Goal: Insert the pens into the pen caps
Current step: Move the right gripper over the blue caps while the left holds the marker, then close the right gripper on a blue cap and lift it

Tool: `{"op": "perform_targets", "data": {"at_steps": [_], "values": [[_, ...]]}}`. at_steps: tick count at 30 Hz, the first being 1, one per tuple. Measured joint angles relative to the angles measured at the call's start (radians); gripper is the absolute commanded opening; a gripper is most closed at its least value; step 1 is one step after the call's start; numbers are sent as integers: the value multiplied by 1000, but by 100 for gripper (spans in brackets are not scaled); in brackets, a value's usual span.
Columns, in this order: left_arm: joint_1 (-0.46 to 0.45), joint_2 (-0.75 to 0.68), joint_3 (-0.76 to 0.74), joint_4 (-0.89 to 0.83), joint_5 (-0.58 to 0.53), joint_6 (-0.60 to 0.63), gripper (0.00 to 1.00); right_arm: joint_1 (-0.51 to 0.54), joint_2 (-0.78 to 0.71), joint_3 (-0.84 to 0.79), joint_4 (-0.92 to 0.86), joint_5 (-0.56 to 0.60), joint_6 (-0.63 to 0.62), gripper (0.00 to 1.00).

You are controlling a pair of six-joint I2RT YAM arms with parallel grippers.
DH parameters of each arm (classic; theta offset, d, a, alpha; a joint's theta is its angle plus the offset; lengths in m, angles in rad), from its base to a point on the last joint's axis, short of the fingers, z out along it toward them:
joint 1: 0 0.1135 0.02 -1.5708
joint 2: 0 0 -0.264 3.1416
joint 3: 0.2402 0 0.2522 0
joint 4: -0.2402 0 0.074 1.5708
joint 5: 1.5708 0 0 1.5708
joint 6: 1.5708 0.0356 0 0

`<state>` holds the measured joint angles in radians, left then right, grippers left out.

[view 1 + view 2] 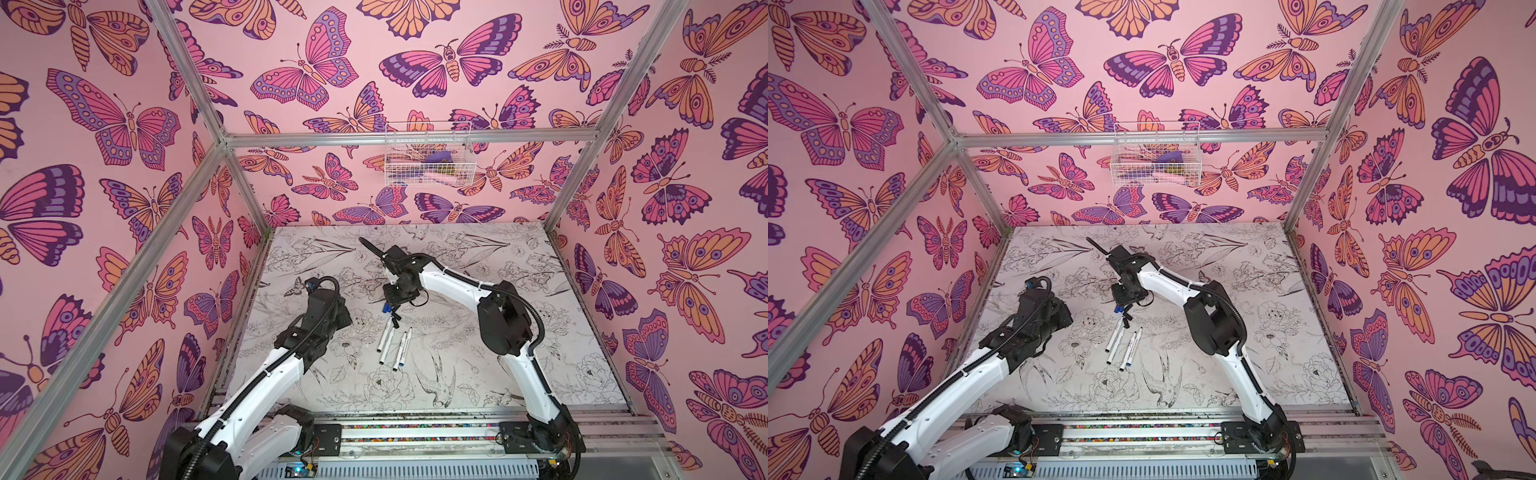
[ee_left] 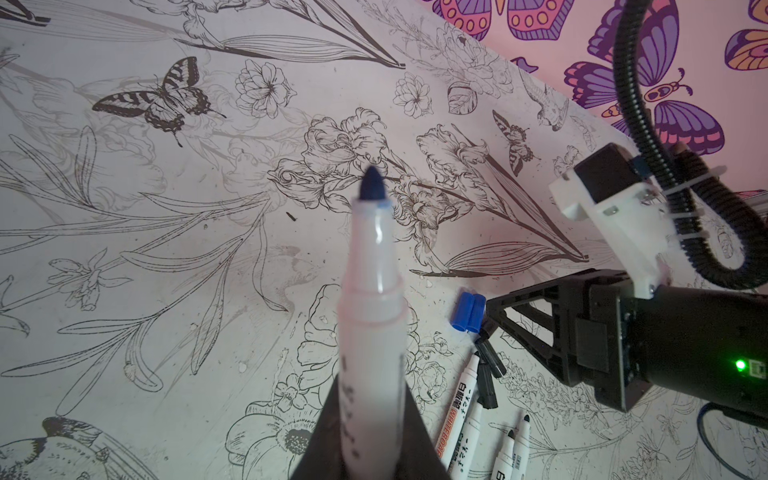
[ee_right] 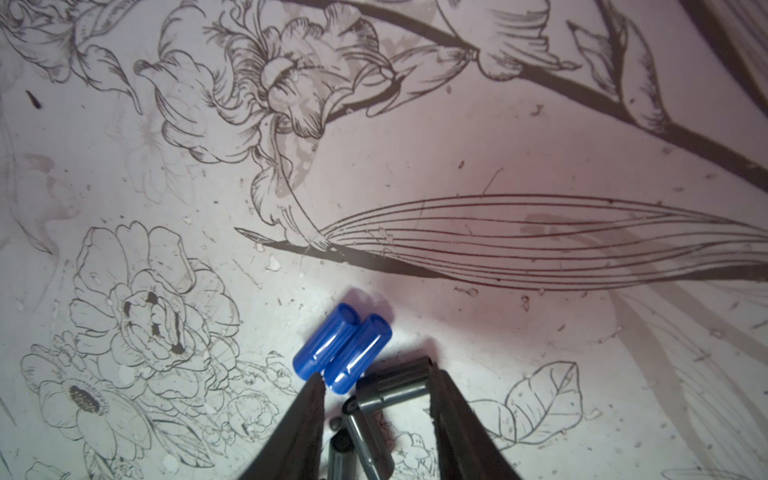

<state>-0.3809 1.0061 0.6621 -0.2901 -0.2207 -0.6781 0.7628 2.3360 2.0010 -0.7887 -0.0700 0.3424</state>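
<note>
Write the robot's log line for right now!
left fingers: shut on pen | right fingers: open around black cap, beside blue caps | loose: four pens

Pink butterfly-print walls (image 1: pixel 374 104), aluminium frame bars (image 1: pixel 311 139), white wire basket (image 1: pixel 428 175), floral line-drawn tabletop (image 1: pixel 519 353).

Light: soft, even, bright in both top views, pink cast on the floral-printed white tabletop (image 1: pixel 316 257) | Shadows: short, soft beside the two glossy blue plastic caps (image 3: pixel 343 347) (each shows a highlight) | Focus: close white-barrelled blue-tipped pen (image 2: pixel 371 316) blurred, glare streak on barrel | Corners: wrist views dimmer.
</note>
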Motion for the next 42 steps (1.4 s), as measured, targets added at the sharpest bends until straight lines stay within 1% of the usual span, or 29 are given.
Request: {"op": "perform_targets", "data": {"at_steps": [5, 18, 22, 28, 31, 35, 42], "values": [[2, 0, -1, -1, 11, 0, 0, 16, 31, 39, -17, 21, -13, 44], [10, -4, -6, -11, 15, 0, 0, 22, 53, 44, -42, 77, -30, 43], [11, -8, -10, -20, 15, 0, 0, 22, 56, 46, -43, 87, -30, 41], [15, -10, -11, -24, 18, 0, 0, 22, 74, 72, -50, 100, -34, 34], [15, -10, -11, -25, 19, 0, 0, 22, 87, 90, -64, 105, -34, 32], [15, -10, -11, -25, 19, 0, 0, 26, 95, 97, -82, 113, -32, 31], [15, -10, -11, -25, 19, 0, 0, 32, 97, 100, -113, 124, -17, 35]]}}
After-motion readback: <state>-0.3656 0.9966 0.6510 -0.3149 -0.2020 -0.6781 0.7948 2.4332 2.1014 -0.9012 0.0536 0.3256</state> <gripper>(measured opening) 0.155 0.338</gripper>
